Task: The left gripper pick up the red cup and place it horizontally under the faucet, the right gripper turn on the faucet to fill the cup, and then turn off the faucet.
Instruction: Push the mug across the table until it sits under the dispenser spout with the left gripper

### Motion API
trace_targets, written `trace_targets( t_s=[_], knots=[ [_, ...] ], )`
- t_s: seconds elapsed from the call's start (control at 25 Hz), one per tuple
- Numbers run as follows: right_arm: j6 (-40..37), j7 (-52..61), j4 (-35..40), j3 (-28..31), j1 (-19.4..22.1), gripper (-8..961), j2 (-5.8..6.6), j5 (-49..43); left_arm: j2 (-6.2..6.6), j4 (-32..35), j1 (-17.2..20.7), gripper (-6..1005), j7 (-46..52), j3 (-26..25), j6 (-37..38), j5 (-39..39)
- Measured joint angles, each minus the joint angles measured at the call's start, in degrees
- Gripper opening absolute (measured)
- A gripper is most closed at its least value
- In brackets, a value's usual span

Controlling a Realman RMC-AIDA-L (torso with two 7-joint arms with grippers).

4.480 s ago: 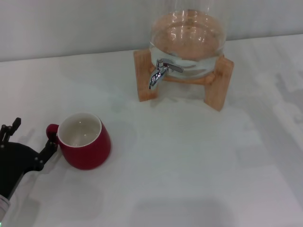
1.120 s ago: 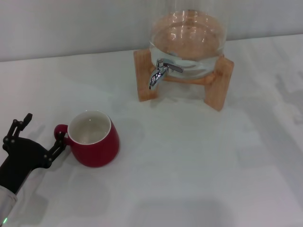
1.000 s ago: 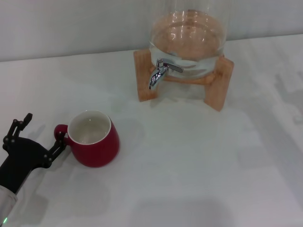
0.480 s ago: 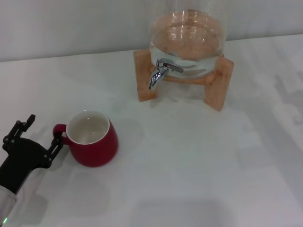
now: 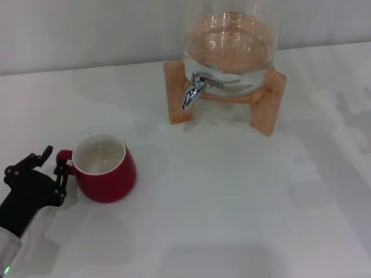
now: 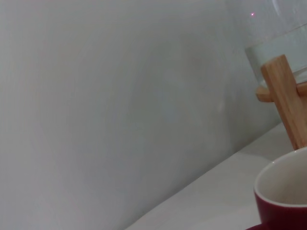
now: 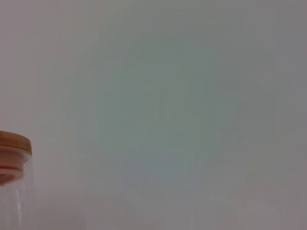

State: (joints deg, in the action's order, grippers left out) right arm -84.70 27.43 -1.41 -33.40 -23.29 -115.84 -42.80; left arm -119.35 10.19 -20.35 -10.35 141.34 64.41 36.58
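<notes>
The red cup [image 5: 105,175] stands upright on the white table, at the near left, its cream inside showing and its loop handle [image 5: 62,156] turned toward my left gripper [image 5: 53,160]. The black claw's two fingers sit on either side of that handle, still closing in on it. The left wrist view catches the red cup's rim [image 6: 283,196] close by. The chrome faucet [image 5: 196,88] juts from the glass jar [image 5: 232,40] at the back, well away from the cup, spout pointing down. My right gripper is out of view.
The jar rests on a wooden stand [image 5: 266,107], which also shows in the left wrist view as a wooden stand leg [image 6: 287,105]. A plain wall runs behind the table. The right wrist view shows only that wall and the jar's wooden lid [image 7: 14,143].
The left claw's fingers have drawn closer together around the cup's handle. The cup has shifted a little to the left, its handle still turned toward the left claw.
</notes>
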Motion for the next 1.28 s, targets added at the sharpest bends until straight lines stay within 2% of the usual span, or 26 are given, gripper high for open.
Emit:
trace_targets(
  t_s=[0.64, 1.28],
  knots=[
    [-0.39, 0.0, -0.08, -0.09, 0.07, 721, 0.0, 0.0, 0.0, -0.09, -0.12, 101, -0.03, 0.3, -0.17, -0.23],
    [-0.27, 0.0, -0.63, -0.09, 0.09, 721, 0.09, 0.0, 0.0, 0.15, -1.59, 101, -0.45, 0.37, -0.17, -0.41]
  ],
)
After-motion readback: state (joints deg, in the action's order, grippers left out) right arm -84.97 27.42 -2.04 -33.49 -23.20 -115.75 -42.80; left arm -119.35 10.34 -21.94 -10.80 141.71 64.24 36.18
